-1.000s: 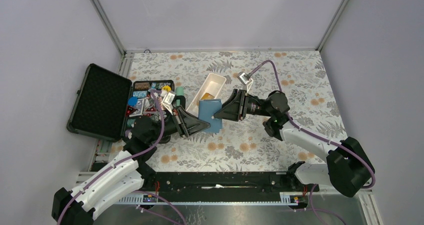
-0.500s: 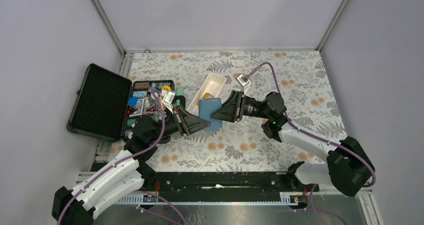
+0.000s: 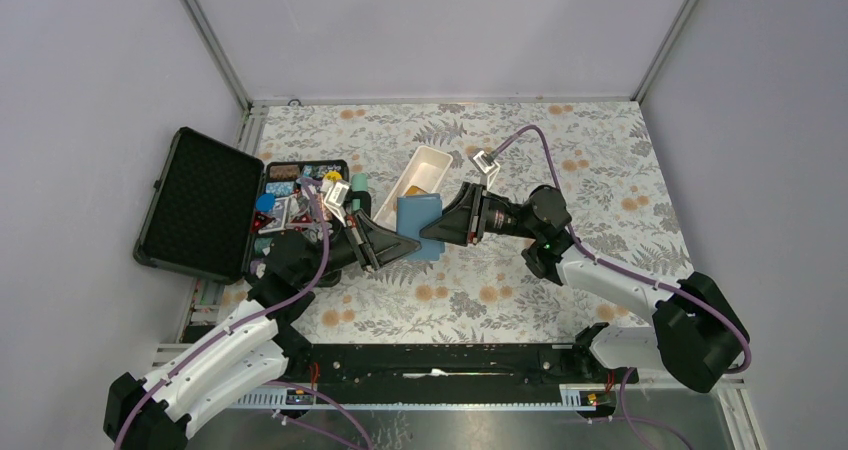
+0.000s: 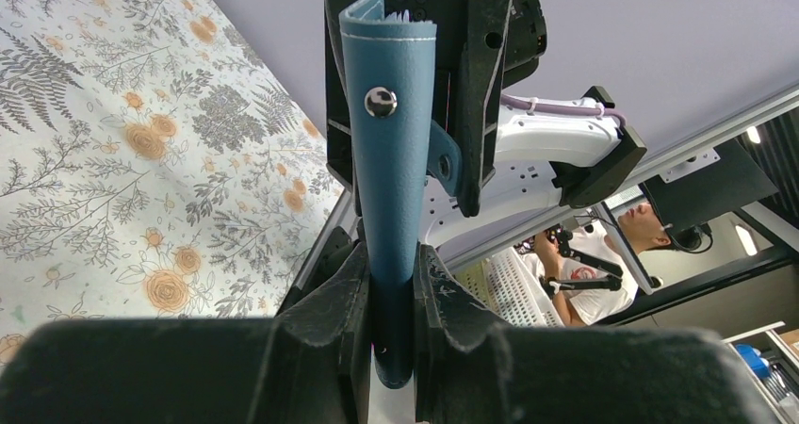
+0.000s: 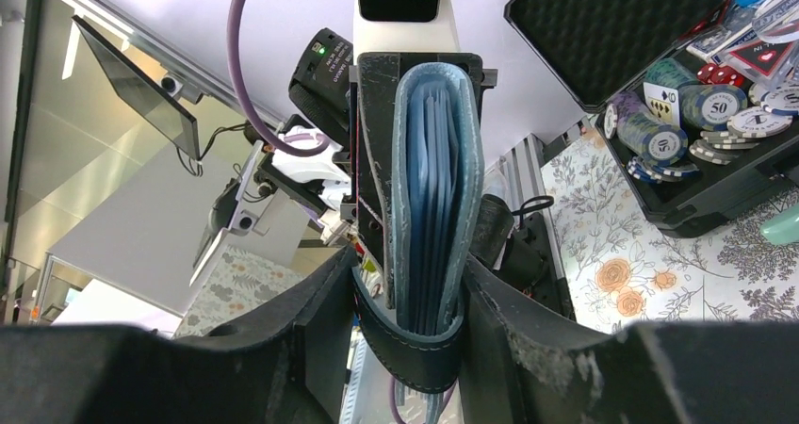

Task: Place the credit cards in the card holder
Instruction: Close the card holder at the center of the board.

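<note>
Top view: one teal-blue folding wallet (image 3: 420,220) is held off the flowered table (image 3: 600,150), broad face up, long axis running near to far. Two claws pinch it: the left claw (image 3: 408,247) at its near-left corner, the right claw (image 3: 432,232) at its right edge. One golden-orange plastic card (image 3: 423,181) lies in one long white tray (image 3: 398,183).

Left wrist: the wallet stands edge-on, one snap stud (image 4: 380,102) showing, fingers pressed on both faces.

Right wrist: pale blue pages (image 5: 432,188) show between its covers, fingers clamped outside.
</note>
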`<control>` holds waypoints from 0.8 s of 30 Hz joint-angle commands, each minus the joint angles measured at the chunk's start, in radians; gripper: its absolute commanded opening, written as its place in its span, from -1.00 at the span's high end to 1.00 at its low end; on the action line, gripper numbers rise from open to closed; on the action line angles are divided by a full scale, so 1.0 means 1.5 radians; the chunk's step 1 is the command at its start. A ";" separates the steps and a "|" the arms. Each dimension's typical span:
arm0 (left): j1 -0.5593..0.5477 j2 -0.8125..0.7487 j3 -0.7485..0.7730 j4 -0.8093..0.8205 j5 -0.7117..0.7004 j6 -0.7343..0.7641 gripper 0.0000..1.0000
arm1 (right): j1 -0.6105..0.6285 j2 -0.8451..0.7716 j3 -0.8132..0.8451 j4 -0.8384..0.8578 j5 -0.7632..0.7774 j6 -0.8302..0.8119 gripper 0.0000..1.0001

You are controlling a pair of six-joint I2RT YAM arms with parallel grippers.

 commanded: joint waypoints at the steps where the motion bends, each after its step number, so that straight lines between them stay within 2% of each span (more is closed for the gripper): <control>1: 0.000 0.000 0.012 0.050 -0.021 -0.010 1.00 | 0.012 0.006 0.017 0.058 -0.013 0.012 0.08; 10: 0.000 0.018 0.017 0.057 -0.011 -0.010 1.00 | 0.026 0.031 0.027 0.068 -0.004 0.018 0.24; 24: 0.000 0.018 0.005 0.064 0.008 -0.006 1.00 | 0.026 0.039 0.030 0.091 0.029 0.037 0.37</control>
